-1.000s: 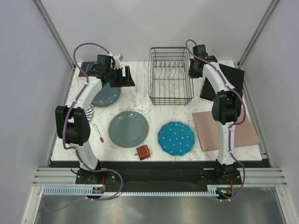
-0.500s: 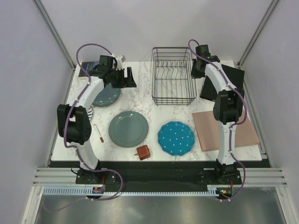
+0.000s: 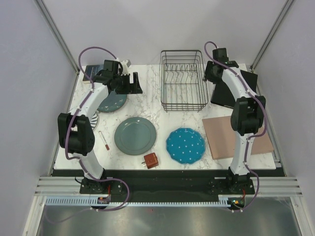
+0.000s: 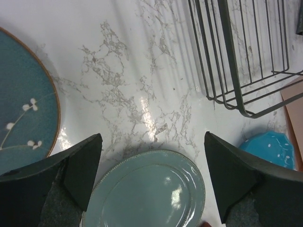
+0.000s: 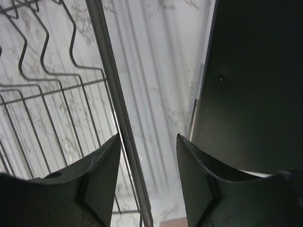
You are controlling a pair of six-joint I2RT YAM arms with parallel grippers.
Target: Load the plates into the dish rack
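White marble table (image 3: 157, 110) fills a booth of pale walls. At its back edge, just right of centre, stands the rack (image 3: 183, 80), a black wire basket with upright tines in a row. All the plates I can see lie flat on the table outside it. The teal plate (image 3: 112, 102) sits to the rack's left, partly under the left arm. The grey-green plate (image 3: 135, 135) lies nearer the front, and the blue plate (image 3: 185, 145) with white dots lies to its right, apart from it. A sliver of the striped plate (image 3: 95, 119) peeks out at the left edge, mostly hidden by the arm.

The left gripper (image 3: 132, 82) hangs above the bare marble between the teal plate and the rack, its fingers spread wide and holding nothing. From its wrist camera the teal plate (image 4: 23, 118), the grey-green plate (image 4: 147, 194) and the rack's corner (image 4: 241, 56) all show below the left gripper (image 4: 151, 179).

The right gripper (image 3: 210, 74) hovers by the rack's right side, fingers parted and empty. Its own camera shows the right gripper (image 5: 149, 175) above the rack's side wire (image 5: 109, 94).

A black panel (image 3: 236, 88) lies just right of that gripper, and a pink board (image 3: 236, 137) lies in front of the panel. A brown block (image 3: 151, 160) sits near the front edge. A thin stick (image 3: 105, 140) lies left of the grey-green plate.
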